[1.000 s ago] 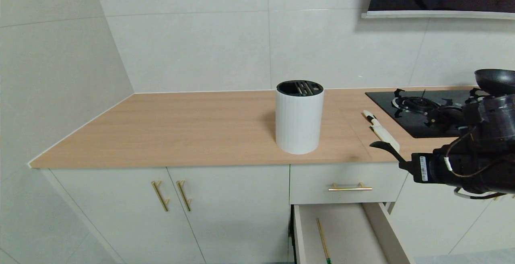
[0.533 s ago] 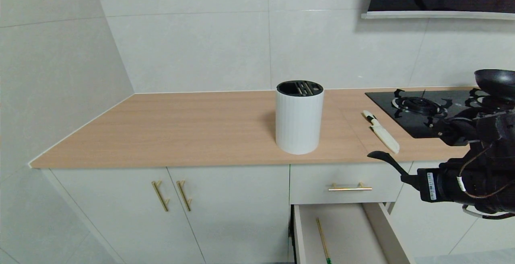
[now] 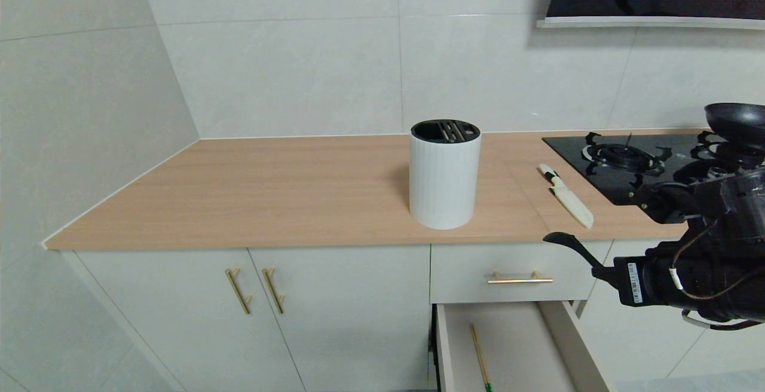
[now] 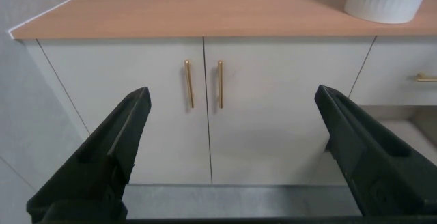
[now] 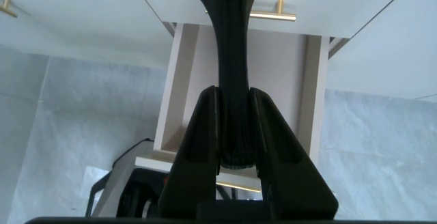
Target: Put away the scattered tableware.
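The right claw (image 3: pixel 597 271) is closed tight on the handle of a black utensil (image 3: pixel 565 241), whose free end curves like a spoon or small ladle; which of the two is hard to tell. From the wrist, the claw (image 5: pixel 233 125) pinches the utensil (image 5: pixel 229 39) near one end, so most of its length projects forward. It hangs over the open drawer (image 5: pixel 287 101), which suggests it is being lined up to be laid lengthwise inside.

The left claw (image 4: pixel 232 101) is spread wide with nothing between its fingers. It sits low in front of the cabinet doors (image 4: pixel 203 84), probably parked out of the way.

The drawer (image 3: pixel 565 338) is pulled out below the worktop edge and already holds a pair of chopsticks (image 3: pixel 478 353) lying along its length, so it appears to be where the long pieces go.

Farther back, a white knife (image 3: pixel 568 198) lies flat on the worktop (image 3: pixel 269 195), well apart from the drawer and not yet put away. The ribbed white holder (image 3: pixel 444 180) stands upright beside it, its slotted black top likely meant for blades. Beyond the knife is the hob (image 3: pixel 621 162).
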Tool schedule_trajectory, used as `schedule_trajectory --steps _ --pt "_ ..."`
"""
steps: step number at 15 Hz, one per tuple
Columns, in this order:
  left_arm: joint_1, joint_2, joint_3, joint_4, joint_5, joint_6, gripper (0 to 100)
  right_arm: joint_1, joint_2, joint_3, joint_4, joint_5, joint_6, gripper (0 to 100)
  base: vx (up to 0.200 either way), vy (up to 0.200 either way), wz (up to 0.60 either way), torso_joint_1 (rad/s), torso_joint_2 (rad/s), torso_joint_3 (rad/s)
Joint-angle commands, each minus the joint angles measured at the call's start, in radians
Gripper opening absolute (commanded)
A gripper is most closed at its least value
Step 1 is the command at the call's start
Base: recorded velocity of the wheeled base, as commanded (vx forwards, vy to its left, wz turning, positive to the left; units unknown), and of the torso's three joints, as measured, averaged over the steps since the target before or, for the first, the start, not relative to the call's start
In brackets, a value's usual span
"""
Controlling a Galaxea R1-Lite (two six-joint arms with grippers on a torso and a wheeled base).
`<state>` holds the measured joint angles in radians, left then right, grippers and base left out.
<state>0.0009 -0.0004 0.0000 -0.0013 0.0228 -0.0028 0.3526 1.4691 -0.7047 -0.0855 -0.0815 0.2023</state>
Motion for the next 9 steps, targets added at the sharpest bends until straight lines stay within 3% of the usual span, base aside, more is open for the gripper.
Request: schedule_trajectory --steps 1,9 --pt "0.001 0.000 0.000 0.001 0.000 0.000 100 0.000 0.010 0.007 0.000 -0.001 0.000 0 0.000 0.000 0.00 0.000 0.00 0.000" --pt "-0.001 0.000 0.000 0.000 0.000 0.000 100 0.000 0.011 0.010 0.000 0.000 0.000 0 0.000 0.000 0.00 -0.192 0.44 0.241"
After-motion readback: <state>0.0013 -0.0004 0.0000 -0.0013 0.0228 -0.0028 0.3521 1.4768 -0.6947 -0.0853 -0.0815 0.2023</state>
